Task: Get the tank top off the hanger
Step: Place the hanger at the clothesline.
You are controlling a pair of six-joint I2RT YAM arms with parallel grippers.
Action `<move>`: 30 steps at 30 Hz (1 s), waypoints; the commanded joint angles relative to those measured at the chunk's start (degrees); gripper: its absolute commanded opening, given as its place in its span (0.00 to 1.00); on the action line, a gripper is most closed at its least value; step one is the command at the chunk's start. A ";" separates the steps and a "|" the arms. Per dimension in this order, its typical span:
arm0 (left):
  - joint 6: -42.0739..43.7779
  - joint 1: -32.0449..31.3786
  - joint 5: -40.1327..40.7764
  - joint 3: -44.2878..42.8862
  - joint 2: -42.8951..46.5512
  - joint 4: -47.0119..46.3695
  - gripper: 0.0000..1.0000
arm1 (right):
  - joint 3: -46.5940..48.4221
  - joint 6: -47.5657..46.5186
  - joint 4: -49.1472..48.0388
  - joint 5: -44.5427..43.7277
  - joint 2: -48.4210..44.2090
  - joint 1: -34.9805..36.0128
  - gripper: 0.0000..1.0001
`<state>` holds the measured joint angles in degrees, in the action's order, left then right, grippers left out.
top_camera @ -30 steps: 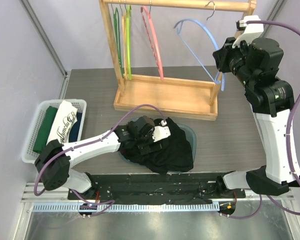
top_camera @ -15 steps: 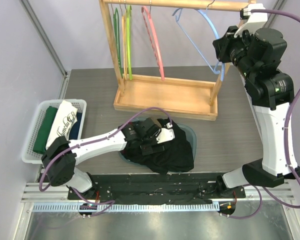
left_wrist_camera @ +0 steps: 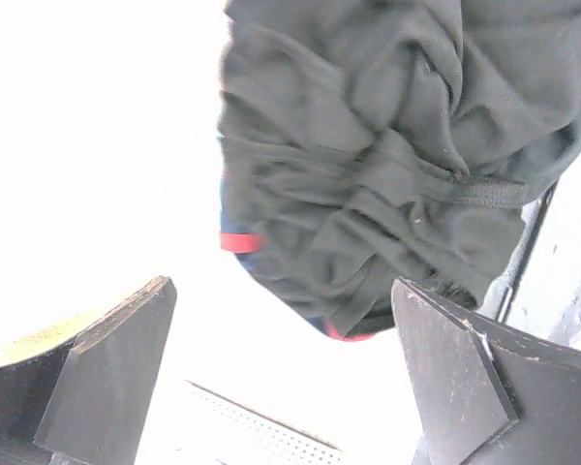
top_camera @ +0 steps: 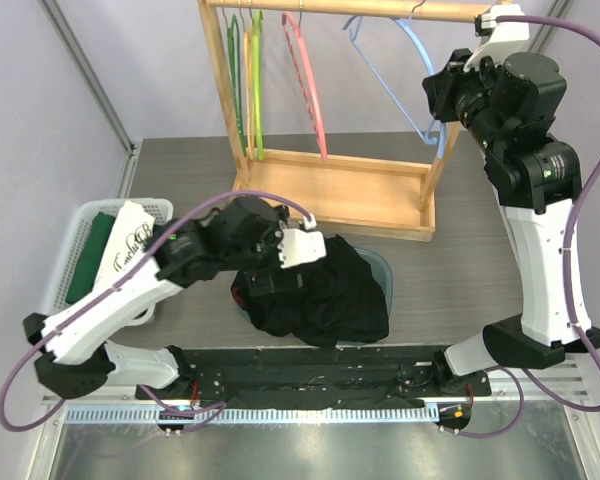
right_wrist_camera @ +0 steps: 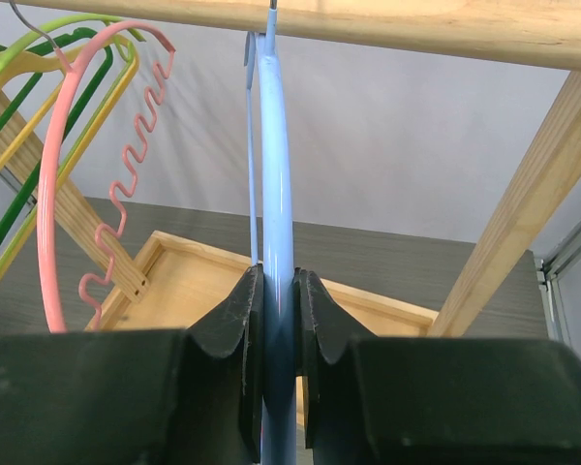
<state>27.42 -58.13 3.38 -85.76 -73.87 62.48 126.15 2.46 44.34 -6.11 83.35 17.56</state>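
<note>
Tank top (top_camera: 330,300): black, crumpled in grey-blue tub on table (top_camera: 180,170), lying ahead of the left gripper (left_wrist_camera: 283,378), clear of its wide-spread, empty jaws. Right gripper (right_wrist_camera: 277,320): jaws clamped on blue hanger (right_wrist_camera: 275,165) hung from rail (right_wrist_camera: 387,27).

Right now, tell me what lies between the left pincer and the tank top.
Nothing. In the left wrist view the open left pincer hangs over the crumpled black tank top, not touching it, with only air in the gap.

Pale lilac walls (top_camera: 40,150) enclose a grey wood-grain table (top_camera: 180,170).
</note>
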 commanded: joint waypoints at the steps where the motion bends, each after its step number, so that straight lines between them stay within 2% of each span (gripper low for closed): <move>1: 0.18 -0.23 0.49 -9.24 3.46 4.93 1.00 | 1.29 -0.09 -6.81 -0.57 0.67 0.10 0.01; 11: 0.88 0.47 2.25 -32.07 1.89 5.02 1.00 | -0.55 0.35 -8.65 -1.01 3.13 0.10 0.01; 17: -1.31 2.57 8.21 -41.41 -1.19 -2.08 1.00 | -2.83 0.18 -8.39 -1.01 3.31 0.10 0.01; 25: -4.21 6.18 18.06 -39.23 -2.34 -10.97 1.00 | -11.00 1.06 -8.83 -0.48 1.55 0.02 0.01; 30: -6.32 7.06 18.25 -35.89 -2.86 -11.68 1.00 | -12.24 0.18 -7.78 -1.45 1.81 0.10 0.01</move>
<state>23.81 -51.64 19.05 -123.39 -76.14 54.81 114.28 2.98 36.47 -6.94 85.78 17.56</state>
